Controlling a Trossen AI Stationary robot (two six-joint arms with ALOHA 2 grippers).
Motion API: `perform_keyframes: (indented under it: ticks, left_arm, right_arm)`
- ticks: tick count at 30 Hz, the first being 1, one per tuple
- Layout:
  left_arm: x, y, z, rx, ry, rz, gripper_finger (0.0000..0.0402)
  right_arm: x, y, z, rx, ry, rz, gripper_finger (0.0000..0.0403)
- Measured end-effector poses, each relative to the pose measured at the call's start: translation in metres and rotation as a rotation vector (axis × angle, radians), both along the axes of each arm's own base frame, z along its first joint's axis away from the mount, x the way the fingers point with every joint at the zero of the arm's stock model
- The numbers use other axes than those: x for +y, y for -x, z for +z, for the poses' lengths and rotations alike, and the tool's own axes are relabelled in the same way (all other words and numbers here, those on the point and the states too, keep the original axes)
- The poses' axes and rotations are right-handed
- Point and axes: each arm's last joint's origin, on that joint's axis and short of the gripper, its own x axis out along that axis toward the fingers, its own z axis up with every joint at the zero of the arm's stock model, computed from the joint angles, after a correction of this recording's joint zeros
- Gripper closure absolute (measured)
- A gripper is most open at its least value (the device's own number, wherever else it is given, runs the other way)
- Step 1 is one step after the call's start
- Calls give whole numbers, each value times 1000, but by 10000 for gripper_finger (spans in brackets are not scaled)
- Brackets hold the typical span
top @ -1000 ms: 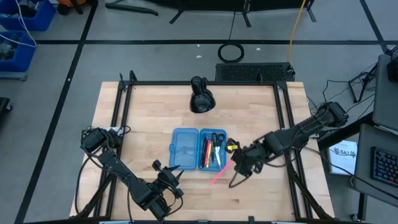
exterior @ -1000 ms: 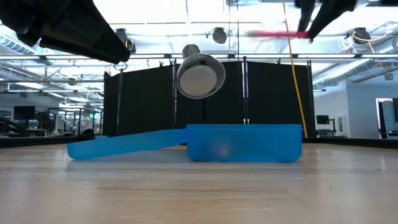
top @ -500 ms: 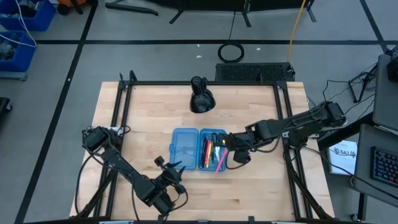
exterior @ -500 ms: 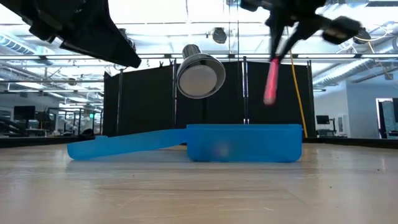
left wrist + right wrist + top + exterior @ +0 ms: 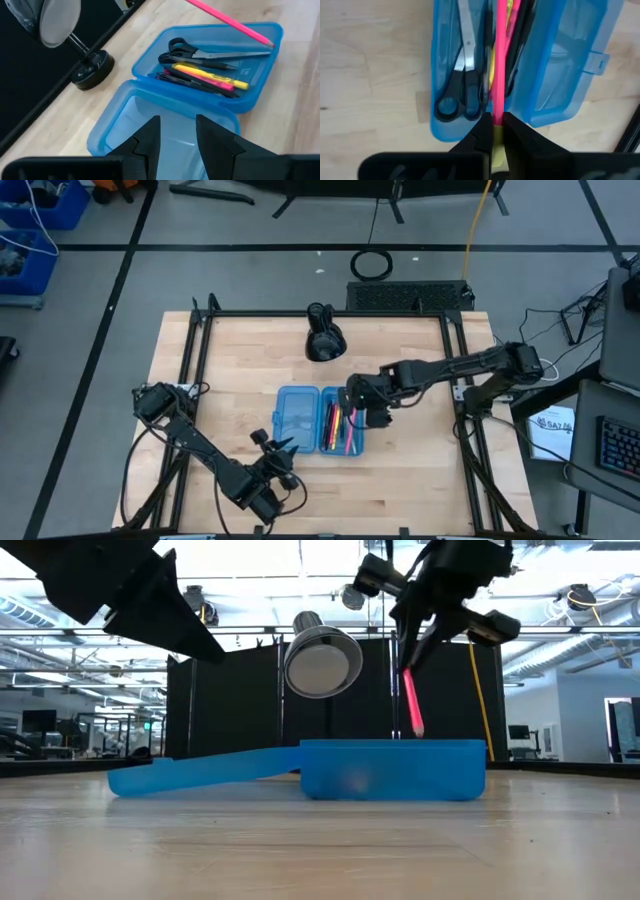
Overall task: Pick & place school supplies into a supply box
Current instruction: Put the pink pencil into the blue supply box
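The supply box [image 5: 318, 420] lies open on the table, its empty lid half [image 5: 165, 125] to the left. Its right half [image 5: 445, 75] holds black-handled scissors [image 5: 200, 50] and yellow, pink, red and black pens [image 5: 210, 80]. My right gripper [image 5: 362, 402] hangs over that filled half, shut on a pink pencil [image 5: 411, 700]. My left gripper [image 5: 177, 145] stands open just off the lid's near edge, with nothing between its fingers. My right gripper pinches the pink pencil near its upper end [image 5: 497, 117] between its two fingers; a yellowish end shows behind them. The fingers slant down from above, and the pencil runs on along them. It hangs tilted along the box, its tip [image 5: 418, 730] just above the rim.
A black dome-shaped lamp-like object [image 5: 323, 340] stands on the table behind the box. Black frame rails [image 5: 200, 350] run along the table's left, right and far sides. Bare wood lies to the right of the box and along the near edge.
My right gripper has gone toward the table's left, from beside the box to over its filled half, sinking a little and rolling its wrist. The pink pencil has swung from lying level to pointing down along the box. My left gripper has rolled a little in place.
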Motion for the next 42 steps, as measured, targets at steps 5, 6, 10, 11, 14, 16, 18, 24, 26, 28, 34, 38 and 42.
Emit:
perform_keyframes:
  ticks: [5, 6, 10, 11, 14, 16, 18, 24, 26, 28, 34, 38, 42]
  left_arm:
    - [3, -2, 0, 20, -35, -10, 275]
    - [4, -3, 0, 20, -38, -6, 275]
    - [12, -9, 1, 18, -43, 20, 275]
    - [14, -10, 1, 19, -44, 25, 275]
    - [18, -13, 0, 29, -38, 37, 275]
    - [20, -14, 0, 45, -26, 43, 275]
    - [21, -15, 0, 46, -18, 48, 275]
    - [21, -15, -1, 40, -6, 52, 275]
    - [21, -15, 0, 34, -6, 56, 275]
    - [21, -15, 0, 32, -7, 57, 275]
    - [21, -15, 0, 22, -12, 60, 275]
    - [21, -15, 0, 18, -9, 63, 275]
    - [21, -15, -1, 14, -8, 64, 275]
  right_arm:
    - [-14, -1, 0, 3, 67, 41, 385]
    - [-18, -1, 0, -2, 74, 30, 385]
    - [-30, -2, -1, 8, 121, -24, 385]
    - [-34, -3, -3, 13, 114, -33, 385]
    - [-41, -5, -11, 38, 59, -54, 385]
    - [-42, -7, -12, 31, 41, -59, 385]
    - [-40, -10, -15, 22, 26, -57, 385]
    - [-37, -18, -27, 39, -34, -44, 385]
    - [-37, -20, -33, 58, -36, -52, 385]
    - [-37, -25, -39, 54, -47, -77, 385]
    - [-37, -29, -57, 96, -65, -74, 385]
    - [-35, -33, -64, 102, -125, -69, 387]
    - [-35, -36, -70, 106, -139, -77, 386]
